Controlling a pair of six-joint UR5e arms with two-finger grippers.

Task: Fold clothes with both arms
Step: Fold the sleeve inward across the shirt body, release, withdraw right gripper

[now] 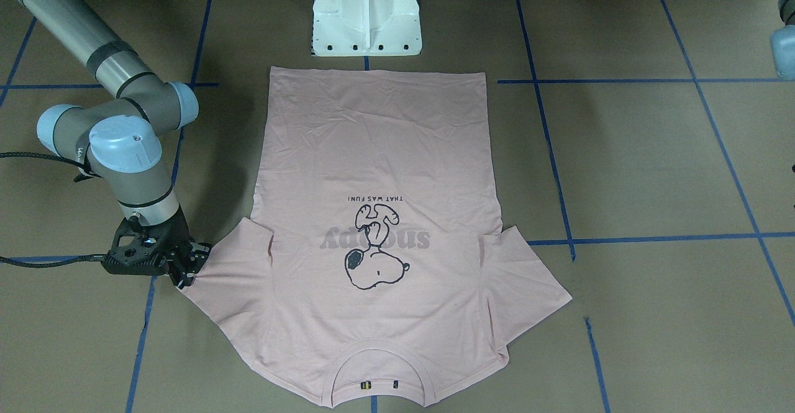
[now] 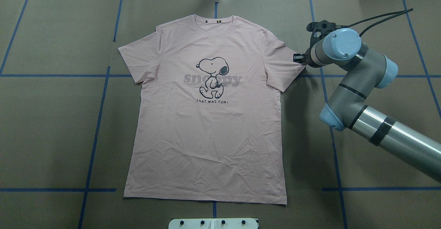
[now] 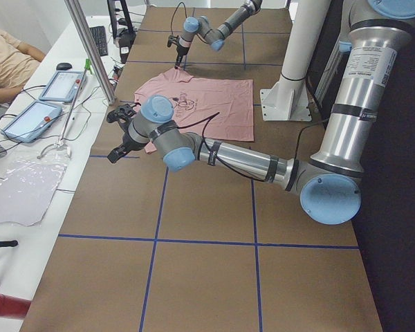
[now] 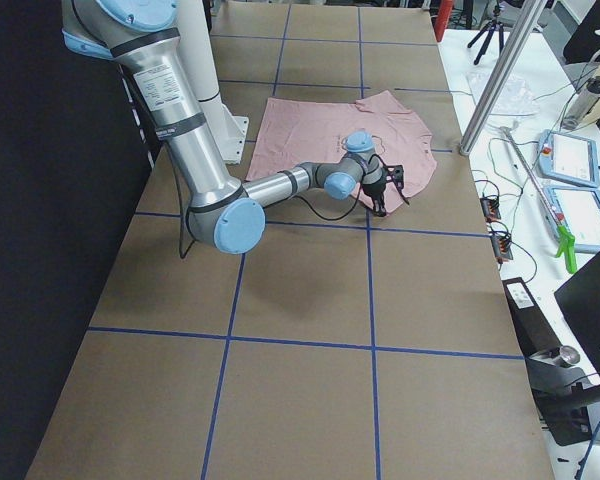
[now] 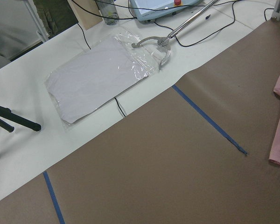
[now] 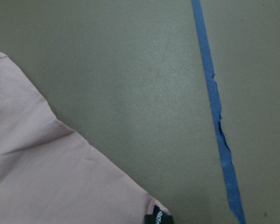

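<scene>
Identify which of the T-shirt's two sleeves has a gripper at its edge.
The sleeve on the robot's right: the right gripper sits at its hem. The opposite sleeve lies with no gripper at it.

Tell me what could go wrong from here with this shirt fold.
1. The right gripper sits at the very tip of one sleeve. It may catch only the hem, or slip off when lifting.
2. The left gripper hangs well away from the shirt. If the right gripper pulls alone, the flat shirt could drag and skew.
3. Creases across the lower body could get folded in.
</scene>
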